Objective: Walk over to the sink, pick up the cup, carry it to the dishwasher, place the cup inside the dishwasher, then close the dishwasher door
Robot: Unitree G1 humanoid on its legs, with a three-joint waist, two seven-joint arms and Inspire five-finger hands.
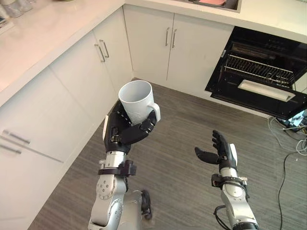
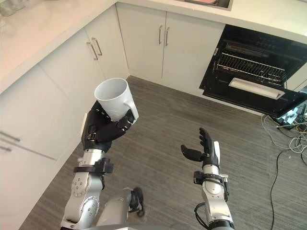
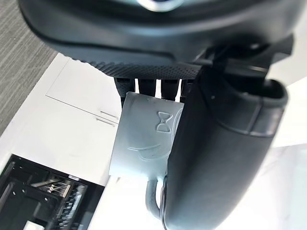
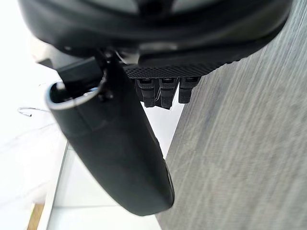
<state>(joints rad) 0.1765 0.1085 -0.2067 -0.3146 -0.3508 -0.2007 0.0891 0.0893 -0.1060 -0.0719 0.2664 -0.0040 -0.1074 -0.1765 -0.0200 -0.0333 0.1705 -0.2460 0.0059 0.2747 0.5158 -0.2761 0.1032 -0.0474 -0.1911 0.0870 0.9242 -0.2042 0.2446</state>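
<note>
The carry to the dishwasher (image 1: pixel 259 67) is the step in hand, by my reading. The white mug (image 1: pixel 136 99) is up off the floor, upright with its mouth open upward. The left hand (image 1: pixel 125 130) has fingers and thumb curled round its lower body, and the mug's handle sits by the thumb. The right hand (image 1: pixel 221 152) hangs empty over the wood-look floor (image 1: pixel 187 120), fingers straight and spread.

The dishwasher stands open past the right hand, well apart from the mug. Its door (image 1: pixel 230 93) is folded down and a wire rack (image 1: pixel 259 71) shows inside. The next move likely calls for a turn to the right and a walk across the bare floor, with the mug held level.

The white cabinets (image 1: pixel 72 91) run close along the left arm's side. The door's front edge juts into the path, and loose cables (image 1: pixel 298 143) lie near the door's right corner.
</note>
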